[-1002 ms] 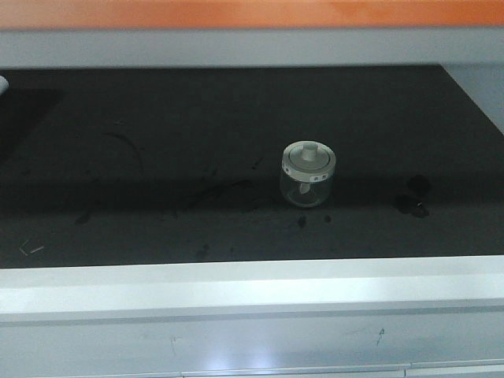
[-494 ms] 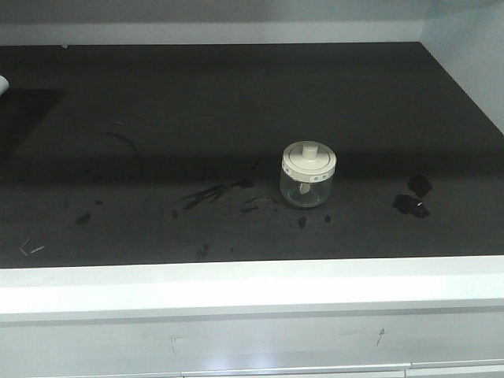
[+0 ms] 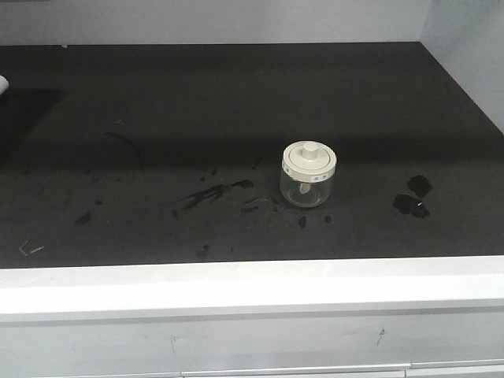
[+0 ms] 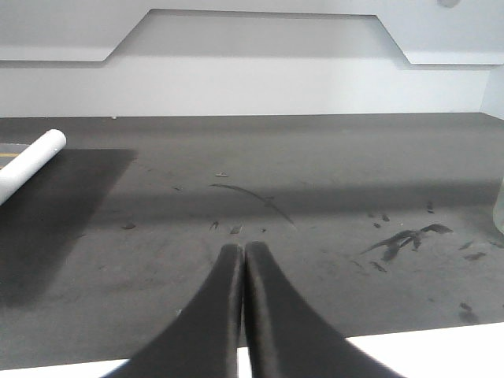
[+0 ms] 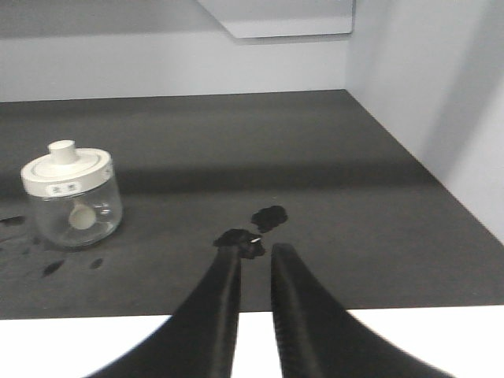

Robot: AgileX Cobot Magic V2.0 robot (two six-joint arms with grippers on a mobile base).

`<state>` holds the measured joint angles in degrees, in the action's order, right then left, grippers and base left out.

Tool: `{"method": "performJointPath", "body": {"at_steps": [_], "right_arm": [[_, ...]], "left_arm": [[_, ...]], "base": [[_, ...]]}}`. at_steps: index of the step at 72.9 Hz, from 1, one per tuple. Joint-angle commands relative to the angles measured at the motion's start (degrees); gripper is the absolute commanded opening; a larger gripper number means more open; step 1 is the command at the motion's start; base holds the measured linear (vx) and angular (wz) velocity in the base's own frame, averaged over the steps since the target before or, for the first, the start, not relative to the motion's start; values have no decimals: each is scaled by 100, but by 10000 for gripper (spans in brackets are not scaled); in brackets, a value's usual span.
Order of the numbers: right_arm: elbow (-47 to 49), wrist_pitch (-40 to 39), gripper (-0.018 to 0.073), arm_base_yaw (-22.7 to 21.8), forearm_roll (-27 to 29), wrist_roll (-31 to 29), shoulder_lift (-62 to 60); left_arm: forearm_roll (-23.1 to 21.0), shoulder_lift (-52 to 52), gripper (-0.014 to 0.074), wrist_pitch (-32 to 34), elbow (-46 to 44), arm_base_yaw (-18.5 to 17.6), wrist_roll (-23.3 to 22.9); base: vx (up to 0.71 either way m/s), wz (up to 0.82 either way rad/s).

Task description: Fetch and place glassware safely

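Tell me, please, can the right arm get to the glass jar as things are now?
Probably yes. The jar stands upright on the dark surface, ahead and left of the right gripper, with nothing standing between them. Only flat dark stains lie nearby.

Dark scuffed worktop (image 3: 157, 102) (white front edge (image 3: 236, 283)), pale grey walls (image 3: 236, 20) behind.

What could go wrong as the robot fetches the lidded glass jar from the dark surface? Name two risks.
1. The right gripper has its jaws only narrowly apart, narrower than the glass jar; closing in like this might knock it over.
2. Gripping the cream lid alone could lift it off and drop the glass.
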<state>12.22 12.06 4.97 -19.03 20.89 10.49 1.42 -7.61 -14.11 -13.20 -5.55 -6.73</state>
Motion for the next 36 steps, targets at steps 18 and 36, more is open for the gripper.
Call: {"method": "performJointPath", "body": {"at_steps": [18, 36], "right_arm": [[533, -569, 407, 827, -46, -73, 935], [1316, -2138, 451, 1027, -88, -66, 2809]], "left_arm": [[-52, -43, -7, 392, -155, 3, -41], [-52, -43, -7, 392, -155, 3, -41]], "base": [[0, 0], [0, 0]]}}
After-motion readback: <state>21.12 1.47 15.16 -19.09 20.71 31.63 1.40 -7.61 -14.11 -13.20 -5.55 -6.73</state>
